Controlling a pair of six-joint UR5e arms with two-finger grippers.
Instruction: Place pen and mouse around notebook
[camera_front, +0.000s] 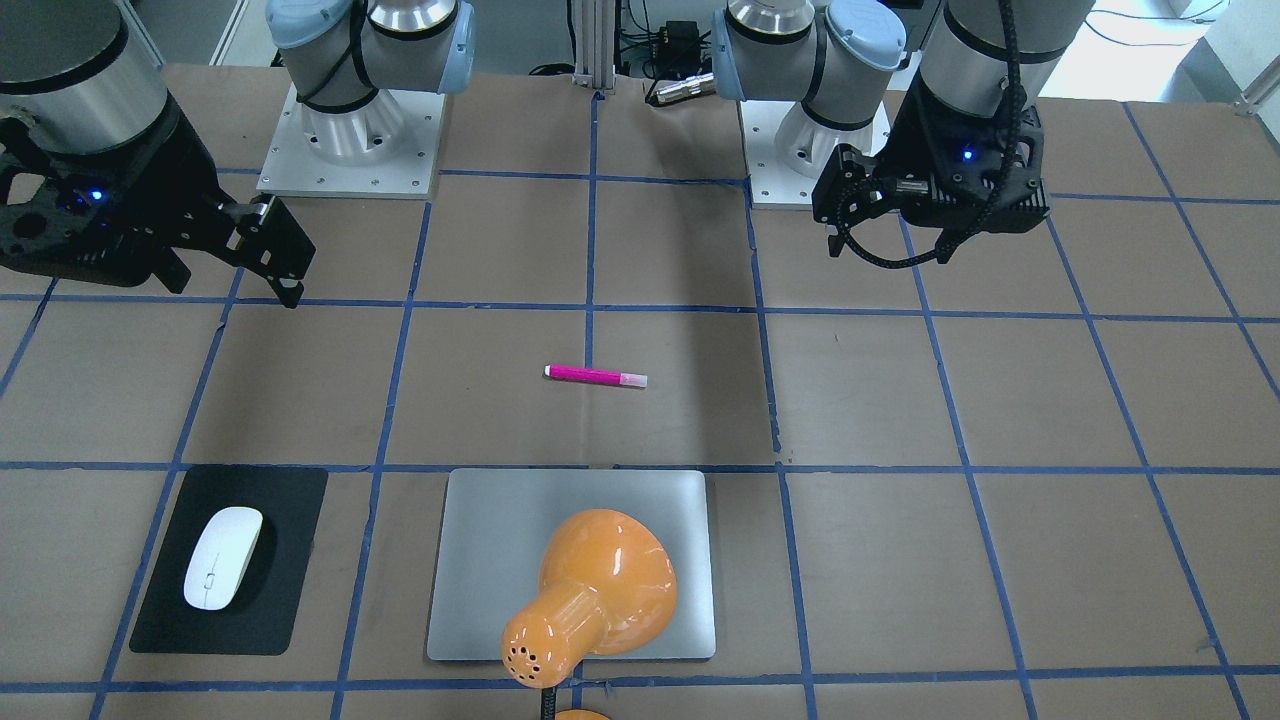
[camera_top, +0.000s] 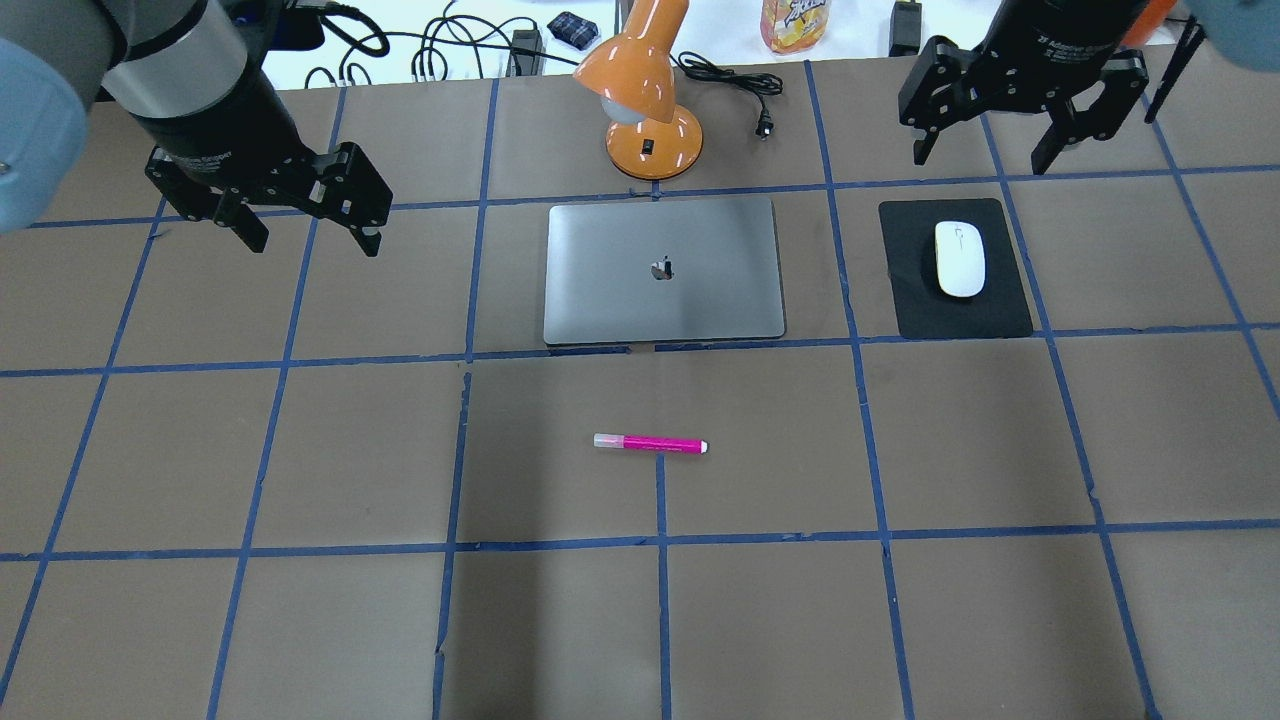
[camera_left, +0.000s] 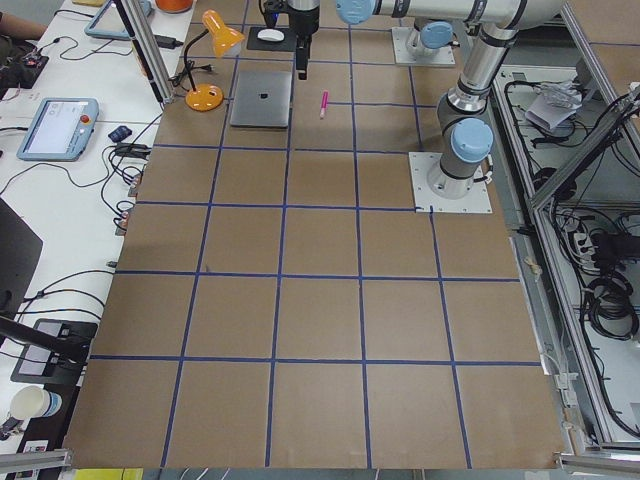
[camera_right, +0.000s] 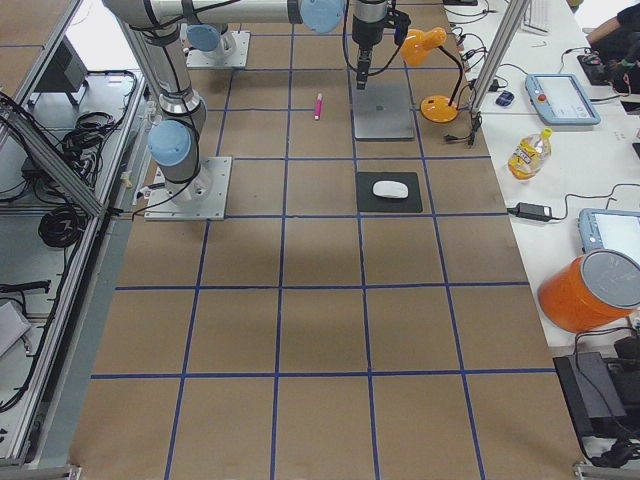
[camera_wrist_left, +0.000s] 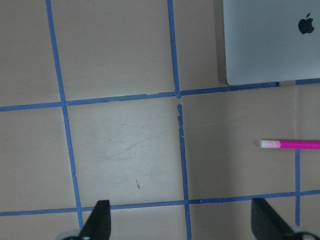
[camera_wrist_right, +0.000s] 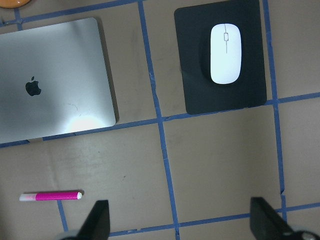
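The pink pen (camera_top: 650, 443) lies flat on the brown table, in front of the closed silver notebook (camera_top: 662, 270) and apart from it. Off to the notebook's right, the white mouse (camera_top: 959, 258) rests on a black mat (camera_top: 1005, 310). My left gripper (camera_top: 314, 242) hangs open and empty above the table, left of the notebook. Open and empty too, my right gripper (camera_top: 980, 160) hovers just short of the mat. The left wrist view shows the pen (camera_wrist_left: 290, 145) and a notebook corner (camera_wrist_left: 270, 40). In the right wrist view the mouse (camera_wrist_right: 225, 53), notebook (camera_wrist_right: 50, 80) and pen (camera_wrist_right: 50, 196) all show.
An orange desk lamp (camera_top: 645, 100) stands just behind the notebook, its head leaning over it in the front-facing view (camera_front: 590, 590). Its cord (camera_top: 735, 85) and a bottle (camera_top: 795, 20) lie at the far edge. Blue tape lines (camera_top: 660, 540) grid the table.
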